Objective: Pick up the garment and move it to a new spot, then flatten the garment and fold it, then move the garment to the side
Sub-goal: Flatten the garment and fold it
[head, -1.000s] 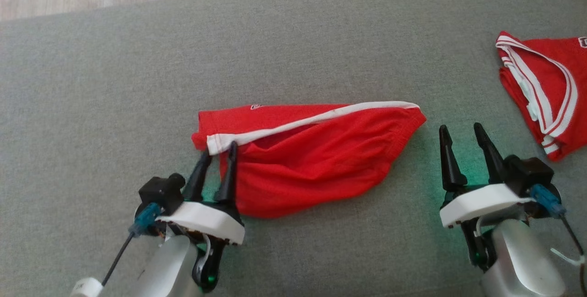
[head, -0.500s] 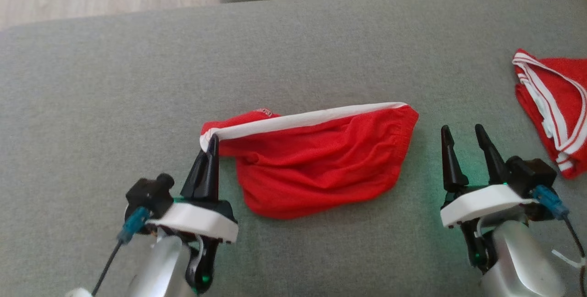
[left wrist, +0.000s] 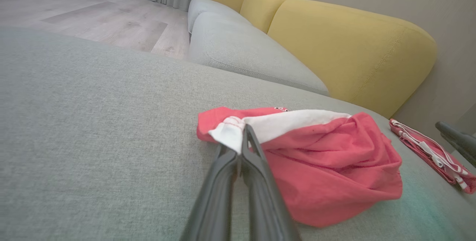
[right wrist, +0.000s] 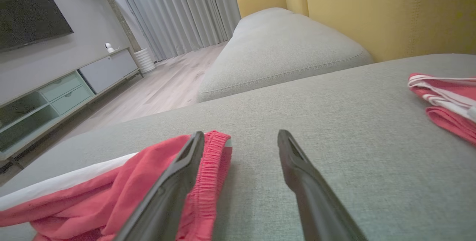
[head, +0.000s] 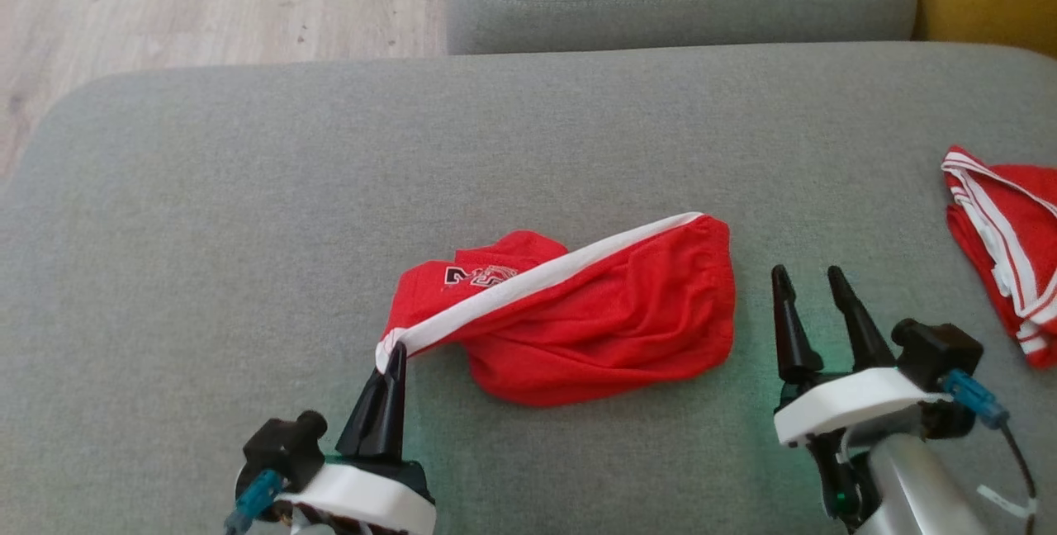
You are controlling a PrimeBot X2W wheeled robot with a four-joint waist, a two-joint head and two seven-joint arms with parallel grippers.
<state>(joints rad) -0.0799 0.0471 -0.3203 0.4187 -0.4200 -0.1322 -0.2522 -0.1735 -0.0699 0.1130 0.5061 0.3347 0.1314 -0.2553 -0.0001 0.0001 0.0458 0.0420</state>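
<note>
Our left gripper point(head: 395, 352) is clamped tight on the white side stripe point(head: 537, 281) of the red shorts point(head: 628, 329). They lie bunched mid-cushion on the grey sofa seat point(head: 206, 229), towards its near edge. Our right gripper point(head: 808, 275) hangs spread wide, holding nothing, just beside the waistband end. The risk, we judge: that's a thin pinch, so a quick lift could slip it free. Swing too far right and we disturb the folded red-and-white garment point(head: 1003, 262) at the right edge.
</note>
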